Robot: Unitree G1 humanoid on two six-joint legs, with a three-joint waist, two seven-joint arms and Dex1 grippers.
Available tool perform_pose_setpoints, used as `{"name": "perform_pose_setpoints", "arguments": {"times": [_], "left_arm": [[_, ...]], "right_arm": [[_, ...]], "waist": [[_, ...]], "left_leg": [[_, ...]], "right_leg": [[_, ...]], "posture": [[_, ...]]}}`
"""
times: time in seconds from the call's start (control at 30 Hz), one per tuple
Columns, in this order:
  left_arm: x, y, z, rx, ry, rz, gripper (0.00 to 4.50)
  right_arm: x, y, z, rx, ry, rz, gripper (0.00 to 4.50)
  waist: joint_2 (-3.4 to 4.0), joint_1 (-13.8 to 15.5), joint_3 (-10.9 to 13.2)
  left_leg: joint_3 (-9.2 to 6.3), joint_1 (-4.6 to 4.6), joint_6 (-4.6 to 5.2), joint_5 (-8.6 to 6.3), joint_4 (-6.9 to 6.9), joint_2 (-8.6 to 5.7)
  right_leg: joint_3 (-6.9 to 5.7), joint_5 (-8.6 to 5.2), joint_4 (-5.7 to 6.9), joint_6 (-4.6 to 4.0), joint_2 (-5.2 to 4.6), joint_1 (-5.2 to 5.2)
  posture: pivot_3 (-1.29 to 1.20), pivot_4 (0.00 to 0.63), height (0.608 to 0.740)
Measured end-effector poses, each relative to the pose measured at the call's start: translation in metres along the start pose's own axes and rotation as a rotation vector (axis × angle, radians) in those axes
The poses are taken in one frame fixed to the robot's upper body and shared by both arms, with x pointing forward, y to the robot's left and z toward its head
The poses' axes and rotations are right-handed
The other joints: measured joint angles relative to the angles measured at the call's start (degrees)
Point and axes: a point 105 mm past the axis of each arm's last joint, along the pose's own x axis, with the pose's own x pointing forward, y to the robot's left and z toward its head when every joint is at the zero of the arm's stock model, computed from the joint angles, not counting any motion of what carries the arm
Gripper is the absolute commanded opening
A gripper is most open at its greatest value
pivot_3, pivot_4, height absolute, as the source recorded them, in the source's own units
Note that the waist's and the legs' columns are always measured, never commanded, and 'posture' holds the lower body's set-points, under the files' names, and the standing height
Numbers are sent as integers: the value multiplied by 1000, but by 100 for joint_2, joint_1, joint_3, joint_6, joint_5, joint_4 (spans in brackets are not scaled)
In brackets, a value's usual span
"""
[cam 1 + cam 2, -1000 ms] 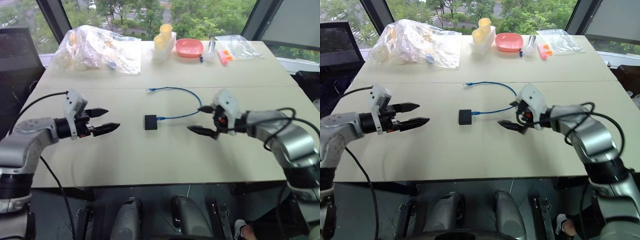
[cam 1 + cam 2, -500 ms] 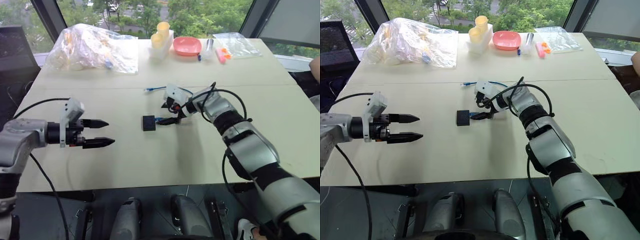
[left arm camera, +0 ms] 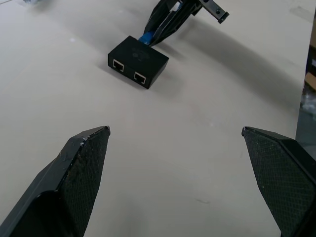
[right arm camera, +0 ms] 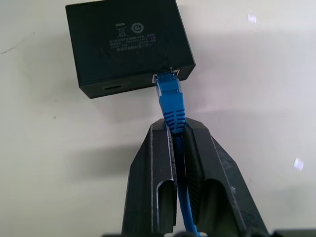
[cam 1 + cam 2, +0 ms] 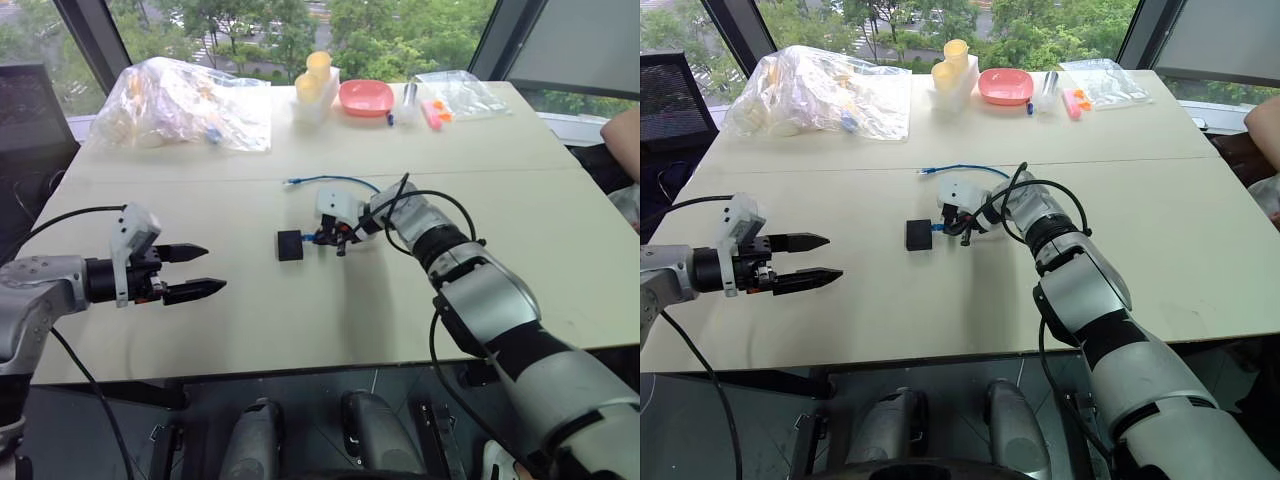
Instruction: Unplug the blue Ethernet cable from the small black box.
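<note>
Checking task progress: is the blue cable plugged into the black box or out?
Plugged in. The blue Ethernet cable sits with its plug in the small black box port; the right tool pinches the cord just behind it.

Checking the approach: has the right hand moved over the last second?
Yes. The right hand moved in toward the small black box and is shut on the blue Ethernet cable.

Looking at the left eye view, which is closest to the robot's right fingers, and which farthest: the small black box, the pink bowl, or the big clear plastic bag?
1. small black box, right beside the right gripper.
2. pink bowl, at the table's far edge.
3. clear plastic bag, far left corner; not much beyond the bowl.
</note>
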Motion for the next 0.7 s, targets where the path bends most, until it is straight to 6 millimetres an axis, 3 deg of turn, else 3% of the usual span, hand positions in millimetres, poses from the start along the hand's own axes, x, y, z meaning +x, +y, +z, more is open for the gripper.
{"name": "perform_pose_setpoints", "arguments": {"times": [0.13, 0.23, 0.3, 0.37, 0.57, 0.63, 0.7], "left_arm": [[4, 6, 4, 26, -6, 8, 4500], [10, 26, 20, 56, -65, 52, 4500], [15, 38, 30, 66, -100, 71, 4500], [24, 52, 43, 80, -140, 88, 4500], [56, 81, 82, 112, -241, 113, 4500], [71, 80, 103, 79, -314, 66, 4500], [81, 66, 126, 29, -392, -70, 4500]], "right_arm": [[-21, -26, -1, -163, 43, -164, 25], [-72, -62, 11, -390, 72, -390, 25], [-97, -72, 25, -518, 63, -512, 25], [-109, -70, 40, -623, 26, -616, 25], [-112, -39, 60, -792, -34, -730, 25], [-119, -39, 69, -795, -47, -786, 25], [-124, -39, 81, -806, -72, -836, 25]], "waist": [[2, 39, 1], [7, 105, 5], [5, 101, 3], [1, 105, 1], [1, 66, 2], [0, 78, 2], [0, 73, 2]], "left_leg": [[3, -18, -1, 0, -1, -3], [4, -67, -9, 6, 9, -9], [6, -67, -9, 6, 6, -10], [4, -67, -8, 5, 2, -9], [3, -77, -5, 7, 13, -12], [0, -88, -5, 7, 29, -12], [-1, -94, -5, 7, 35, -13]], "right_leg": [[0, 0, -1, 0, -7, -16], [1, 1, -3, 2, -8, -54], [0, 2, -3, 5, -6, -54], [-2, 13, -2, 26, 2, -55], [-2, 14, 4, 30, 5, -59], [-3, 14, 2, 31, 7, -59], [-2, 13, -2, 32, 6, -59]], "posture": [[0, 150, 740], [0, 150, 740], [0, 150, 740], [0, 150, 740], [0, 150, 740], [0, 150, 740], [0, 150, 740]]}}
